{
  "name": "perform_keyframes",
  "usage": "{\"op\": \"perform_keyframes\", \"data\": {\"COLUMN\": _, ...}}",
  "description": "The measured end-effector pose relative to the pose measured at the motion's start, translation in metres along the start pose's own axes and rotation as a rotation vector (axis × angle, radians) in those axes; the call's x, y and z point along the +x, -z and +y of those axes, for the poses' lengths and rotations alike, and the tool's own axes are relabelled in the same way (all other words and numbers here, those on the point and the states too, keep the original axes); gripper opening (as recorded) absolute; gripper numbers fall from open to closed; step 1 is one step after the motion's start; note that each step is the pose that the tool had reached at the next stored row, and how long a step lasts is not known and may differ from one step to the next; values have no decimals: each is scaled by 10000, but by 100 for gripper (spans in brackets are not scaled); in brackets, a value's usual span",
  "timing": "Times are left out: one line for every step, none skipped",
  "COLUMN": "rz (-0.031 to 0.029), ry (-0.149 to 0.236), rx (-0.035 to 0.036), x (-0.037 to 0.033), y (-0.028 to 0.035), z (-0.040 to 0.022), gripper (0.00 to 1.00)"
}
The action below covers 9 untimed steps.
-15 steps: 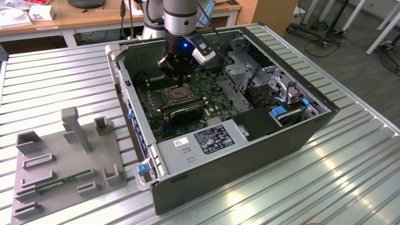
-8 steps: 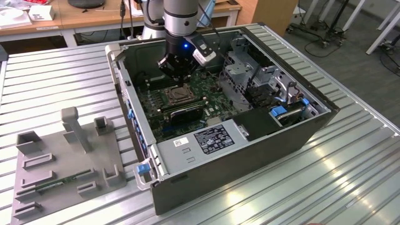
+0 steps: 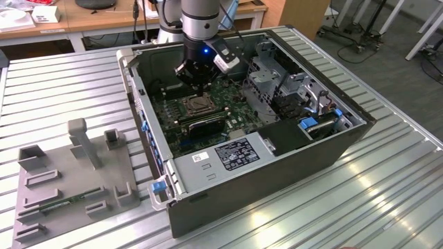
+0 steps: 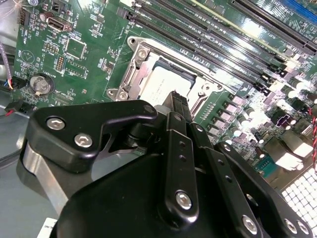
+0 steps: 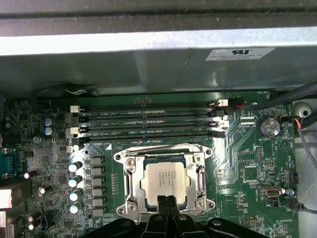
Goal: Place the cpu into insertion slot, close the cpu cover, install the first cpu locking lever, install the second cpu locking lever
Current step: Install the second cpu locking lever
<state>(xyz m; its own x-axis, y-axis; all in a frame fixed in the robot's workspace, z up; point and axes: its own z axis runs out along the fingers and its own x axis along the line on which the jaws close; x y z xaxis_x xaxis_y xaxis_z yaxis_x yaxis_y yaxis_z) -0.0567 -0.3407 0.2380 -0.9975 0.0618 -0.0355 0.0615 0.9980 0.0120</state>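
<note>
The gripper (image 5: 167, 204) is clenched, fingertips pressed together with nothing between them, directly above the insertion slot (image 5: 130, 186). The cpu (image 5: 166, 179) lies seated flat inside the insertion slot, silvery face up. The cpu cover (image 5: 200, 174) lies down flat around the cpu, framing it. Long black memory slots (image 5: 148, 121) run beside the insertion slot on the green motherboard (image 5: 252, 163), inside an open computer case (image 3: 277, 171) on the table (image 3: 62, 93).
</note>
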Motion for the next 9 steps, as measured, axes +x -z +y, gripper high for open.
{"op": "perform_keyframes", "data": {"rz": 0, "ry": 0, "rx": 0, "x": 0, "y": 0, "z": -1, "gripper": 11}}
{"op": "perform_keyframes", "data": {"rz": 0, "ry": 0, "rx": 0, "x": 0, "y": 0, "z": -1, "gripper": 11}}
{"op": "perform_keyframes", "data": {"rz": 0, "ry": 1, "rx": 0, "x": 0, "y": 0, "z": -3, "gripper": 11}}
{"op": "perform_keyframes", "data": {"rz": 0, "ry": 1, "rx": 0, "x": 0, "y": 0, "z": -6, "gripper": 11}}
{"op": "perform_keyframes", "data": {"rz": 0, "ry": 1, "rx": 1, "x": -1, "y": 0, "z": -9, "gripper": 11}}
{"op": "perform_keyframes", "data": {"rz": 0, "ry": 1, "rx": 0, "x": -1, "y": 0, "z": -13, "gripper": 11}}
{"op": "perform_keyframes", "data": {"rz": 0, "ry": 0, "rx": 0, "x": -1, "y": 0, "z": -17, "gripper": 11}}
{"op": "perform_keyframes", "data": {"rz": 0, "ry": 0, "rx": 0, "x": -1, "y": 0, "z": -22, "gripper": 11}}
{"op": "perform_keyframes", "data": {"rz": 0, "ry": 0, "rx": 1, "x": -2, "y": 1, "z": -28, "gripper": 11}}
